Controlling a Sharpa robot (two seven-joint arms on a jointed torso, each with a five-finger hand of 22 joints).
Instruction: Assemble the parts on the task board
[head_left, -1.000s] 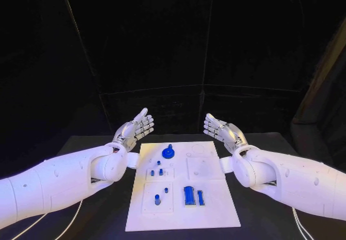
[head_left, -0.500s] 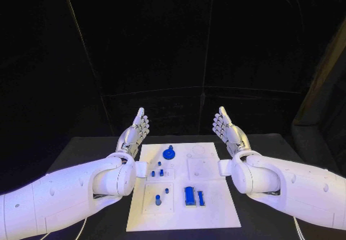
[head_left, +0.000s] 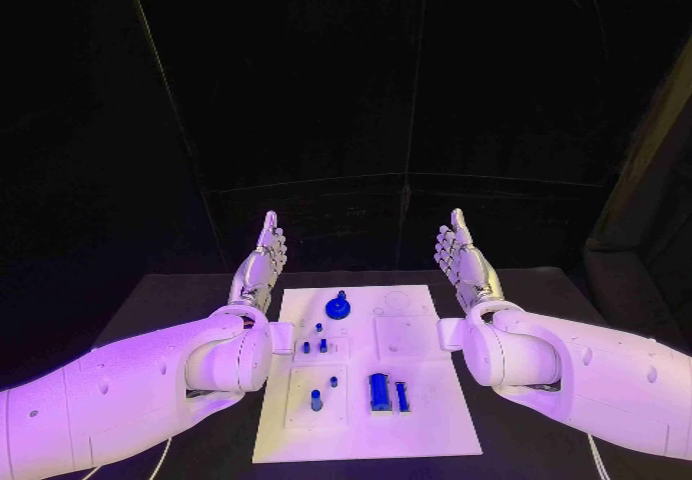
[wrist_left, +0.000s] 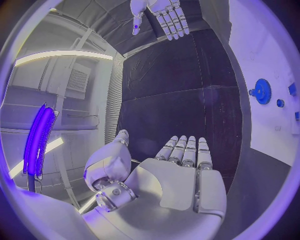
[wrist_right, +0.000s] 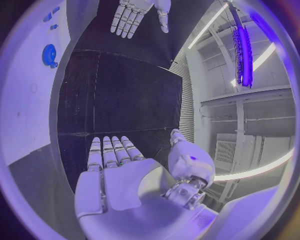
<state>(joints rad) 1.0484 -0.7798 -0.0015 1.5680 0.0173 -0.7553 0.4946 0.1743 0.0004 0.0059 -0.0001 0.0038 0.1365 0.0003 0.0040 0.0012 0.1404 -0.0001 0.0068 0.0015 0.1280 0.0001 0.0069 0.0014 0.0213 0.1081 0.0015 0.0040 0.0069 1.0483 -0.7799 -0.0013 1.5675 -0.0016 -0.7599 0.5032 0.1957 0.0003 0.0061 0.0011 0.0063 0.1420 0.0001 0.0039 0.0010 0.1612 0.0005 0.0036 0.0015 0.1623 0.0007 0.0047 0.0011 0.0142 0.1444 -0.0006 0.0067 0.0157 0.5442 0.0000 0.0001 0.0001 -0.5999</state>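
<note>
Since a second ago both hands have turned only slightly, still edge-on, palms facing each other. The left hand (head_left: 261, 262) and right hand (head_left: 463, 262) are raised past the far corners of the task board (head_left: 433, 420), fingers straight and side by side, holding nothing. Between and below them the board lies on the black table (head_left: 173, 292). Nearest the hands is one round blue gear (head_left: 338, 305); farther back toward the robot lie about six small blue pegs and two longer blue blocks (head_left: 378, 390)
</note>
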